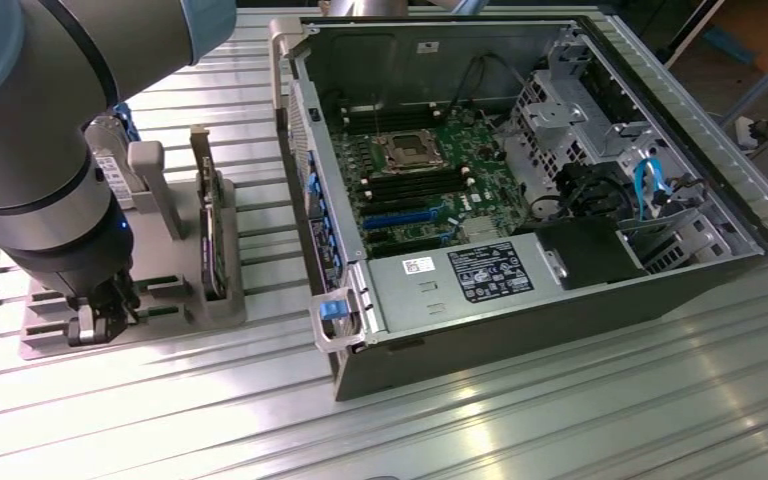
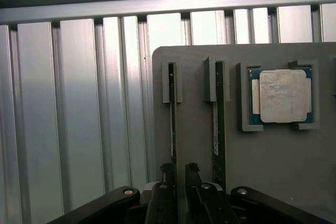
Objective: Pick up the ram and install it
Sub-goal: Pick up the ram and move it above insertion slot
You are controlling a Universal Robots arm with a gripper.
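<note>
Hovering low over the grey holder (image 2: 273, 171), the gripper (image 2: 179, 174) is holding its fingers (image 2: 167, 195) partway open, gripping nothing; the ram (image 2: 172, 124) is standing on edge right beneath, long axis running straight ahead between them.

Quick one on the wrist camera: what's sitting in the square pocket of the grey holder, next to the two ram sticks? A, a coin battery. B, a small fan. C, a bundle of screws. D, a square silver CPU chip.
D: a square silver CPU chip with a blue-green border lies flat in the pocket of the grey holder, beside the two ram sticks standing on edge in their slots.
</note>
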